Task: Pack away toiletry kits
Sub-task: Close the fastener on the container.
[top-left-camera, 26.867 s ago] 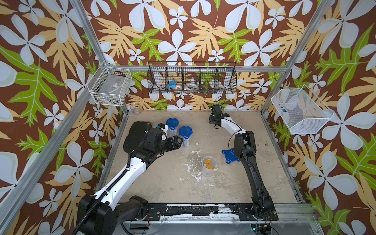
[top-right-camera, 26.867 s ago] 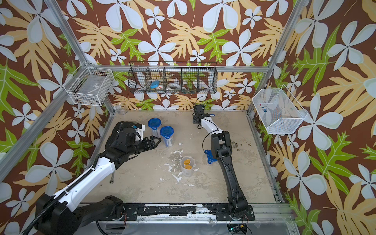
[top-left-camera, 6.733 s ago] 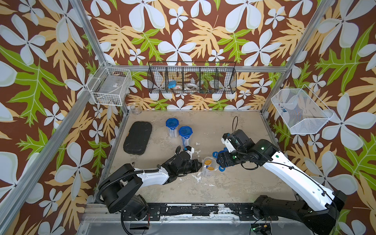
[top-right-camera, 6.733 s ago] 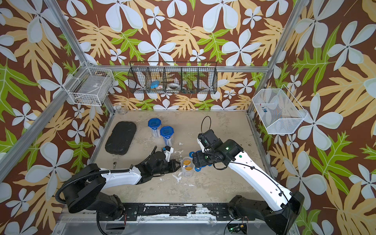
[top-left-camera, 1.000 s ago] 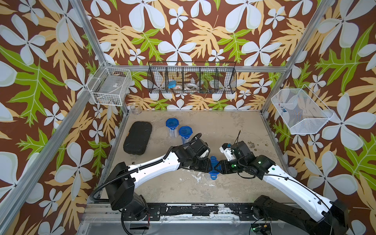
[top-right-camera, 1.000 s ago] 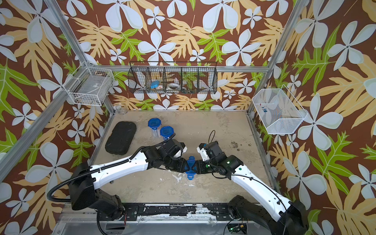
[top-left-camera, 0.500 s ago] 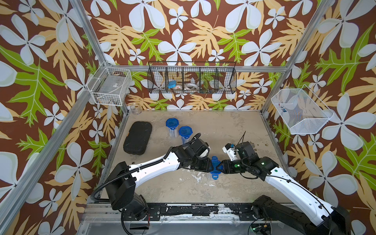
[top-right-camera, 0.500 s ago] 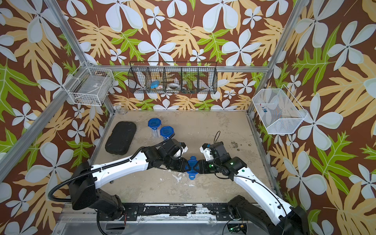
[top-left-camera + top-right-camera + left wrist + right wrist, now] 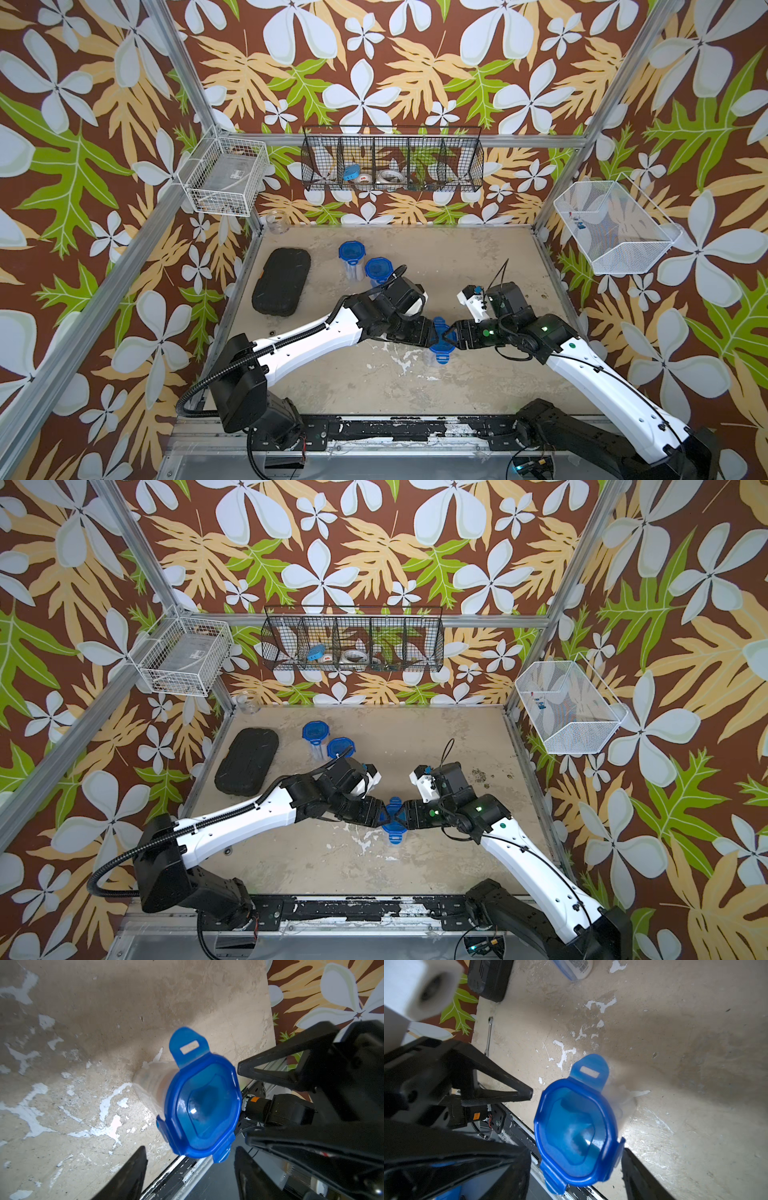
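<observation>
Seeing left claw [image 9: 190, 1148] and right claw [image 9: 576, 1150] released beside the blue-lidded clear plastic cup [image 9: 439, 348] standing on the table [image 9: 457, 266], I worry a withdrawing claw snags its unlatched raised tab [image 9: 188, 1047], toppling it.

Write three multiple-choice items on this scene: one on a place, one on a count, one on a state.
1. Where does the nearest lidded cup stand?
A. On the table, between the two hands
B. In the wire basket
C. On the black case

2. How many blue-lidded cups stand on the table?
A. Two
B. Three
C. Five

3. How are the left hand and the right hand?
A. Both shut on the lid
B. Both open
C. One open, one shut

Key: 1 A, as the hands flank it in both top views. 2 B, as two more cups stand at the back. 3 B, as each wrist view shows its own jaws spread wide.
</observation>
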Tool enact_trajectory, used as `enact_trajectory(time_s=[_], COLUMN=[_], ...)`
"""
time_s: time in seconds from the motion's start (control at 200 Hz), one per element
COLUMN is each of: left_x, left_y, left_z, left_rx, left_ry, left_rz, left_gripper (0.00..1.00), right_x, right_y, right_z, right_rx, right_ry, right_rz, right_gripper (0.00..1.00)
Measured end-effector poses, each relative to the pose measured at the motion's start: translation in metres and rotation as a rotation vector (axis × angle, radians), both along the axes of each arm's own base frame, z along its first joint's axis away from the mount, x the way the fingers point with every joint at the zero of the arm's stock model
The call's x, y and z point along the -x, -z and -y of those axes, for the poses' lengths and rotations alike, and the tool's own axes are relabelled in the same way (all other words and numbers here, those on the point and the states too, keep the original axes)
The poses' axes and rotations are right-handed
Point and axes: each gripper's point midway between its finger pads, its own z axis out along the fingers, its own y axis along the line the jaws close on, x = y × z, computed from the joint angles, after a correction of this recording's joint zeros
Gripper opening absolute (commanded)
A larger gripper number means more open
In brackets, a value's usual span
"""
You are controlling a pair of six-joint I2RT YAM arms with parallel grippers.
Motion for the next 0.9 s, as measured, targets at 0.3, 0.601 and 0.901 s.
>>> enact_trajectory(time_s=[0.3, 0.601, 0.901], left_x=[-0.032, -0.062, -0.044], left_y=[-0.01, 0.023, 0.032], left_z=[-0.017, -0.019, -0.021], left_rx=[-0.061, -0.216, -0.236], left_ry=[-0.05, -0.06, -0.012], left_rz=[0.056, 0.088, 0.081], left_gripper=[0.4, 0.35, 0.35], right_x=[0.015, 0.04, 0.016], right_y=[-0.008, 0.038, 0.052], right_z=[0.021, 0.044, 0.03], right_rx=[0.068, 0.184, 0.179], right_ry=[0.014, 0.052, 0.051], right_rz=[0.018, -0.124, -0.127], right_gripper=[0.64, 0.6, 0.61])
